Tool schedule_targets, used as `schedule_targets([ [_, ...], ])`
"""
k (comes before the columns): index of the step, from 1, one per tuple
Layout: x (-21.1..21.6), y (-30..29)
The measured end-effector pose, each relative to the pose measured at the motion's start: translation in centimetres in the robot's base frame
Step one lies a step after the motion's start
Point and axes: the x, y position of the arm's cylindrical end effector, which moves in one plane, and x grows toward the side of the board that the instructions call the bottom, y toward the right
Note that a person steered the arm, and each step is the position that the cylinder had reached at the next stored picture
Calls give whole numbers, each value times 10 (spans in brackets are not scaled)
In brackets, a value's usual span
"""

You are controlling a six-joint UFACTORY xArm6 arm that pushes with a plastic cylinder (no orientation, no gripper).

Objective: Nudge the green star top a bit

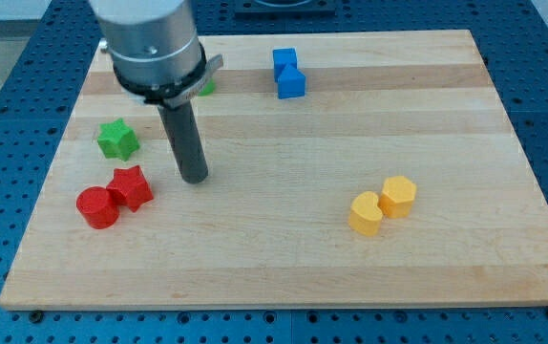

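Observation:
The green star [118,139] lies near the left side of the wooden board [284,239]. My tip [195,178] rests on the board to the right of the star and a little lower, about a block's width apart from it. The red star [132,186] is just left of my tip, below the green star. A second green block [204,87] is mostly hidden behind the arm near the view's top.
A red cylinder [96,206] touches the red star on its left. Two blue blocks [287,73] sit together at the top middle. A yellow hexagon [398,196] and another yellow block [366,214] sit at the lower right.

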Motion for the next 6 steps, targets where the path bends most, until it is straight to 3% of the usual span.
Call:
schedule_targets([
  [3,-20,-108],
  [5,-90,-110],
  [6,-80,-131],
])
